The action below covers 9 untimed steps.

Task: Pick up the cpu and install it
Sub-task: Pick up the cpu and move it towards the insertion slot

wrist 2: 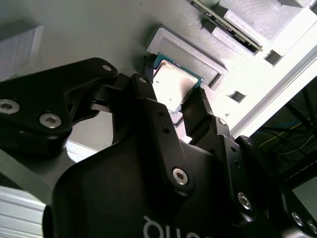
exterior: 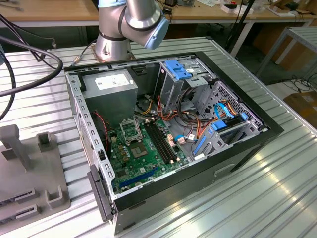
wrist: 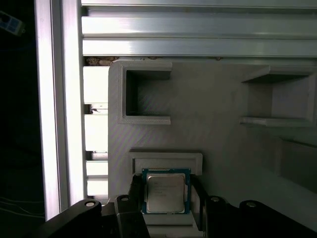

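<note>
The cpu [wrist: 165, 194] [wrist 2: 170, 82] is a small square chip with a silver top and a green edge. It sits at a raised pocket of a grey printed fixture [wrist: 218, 124]. My gripper [wrist: 166, 184] [wrist 2: 171, 99] straddles it, and in both wrist views one black finger [wrist: 135, 191] presses against each of two opposite edges, so it is shut on the chip. The open computer case [exterior: 257, 136] lies on the table in the exterior view, with the motherboard's socket [exterior: 130, 130] near the grey power-supply box [exterior: 110, 91].
The grey fixture [exterior: 29, 168] with upright posts lies at the exterior view's left of the case. Black cables [exterior: 34, 54] run over the ribbed metal table [exterior: 277, 198]. Drive cages and wire bundles [exterior: 198, 119] fill the case's far half. Long black memory slots [exterior: 161, 140] flank the socket.
</note>
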Each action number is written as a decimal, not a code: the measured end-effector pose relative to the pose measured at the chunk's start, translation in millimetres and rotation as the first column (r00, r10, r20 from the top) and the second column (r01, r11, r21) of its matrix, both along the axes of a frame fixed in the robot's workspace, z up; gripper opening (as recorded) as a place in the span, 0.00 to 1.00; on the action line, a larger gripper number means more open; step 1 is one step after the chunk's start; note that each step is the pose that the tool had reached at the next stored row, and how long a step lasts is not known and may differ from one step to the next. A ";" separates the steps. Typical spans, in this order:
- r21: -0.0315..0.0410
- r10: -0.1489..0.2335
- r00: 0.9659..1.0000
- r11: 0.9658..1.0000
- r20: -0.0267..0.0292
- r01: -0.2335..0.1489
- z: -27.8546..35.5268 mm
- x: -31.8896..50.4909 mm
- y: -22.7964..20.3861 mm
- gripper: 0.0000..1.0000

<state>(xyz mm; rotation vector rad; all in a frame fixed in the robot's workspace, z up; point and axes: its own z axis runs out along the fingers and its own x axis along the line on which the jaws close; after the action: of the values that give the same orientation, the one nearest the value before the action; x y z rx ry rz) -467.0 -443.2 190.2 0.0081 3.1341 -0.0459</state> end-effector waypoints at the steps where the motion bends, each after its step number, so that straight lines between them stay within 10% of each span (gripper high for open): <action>1: 0.000 0.000 1.000 1.000 0.000 0.000 0.0 0.0 0.0 0.51; 9: 0.000 0.001 1.000 1.000 0.000 -0.001 1.0 0.0 0.0 0.58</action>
<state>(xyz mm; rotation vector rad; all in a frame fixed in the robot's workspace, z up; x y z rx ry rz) -467.1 -443.2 191.2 0.0068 3.1342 -0.0459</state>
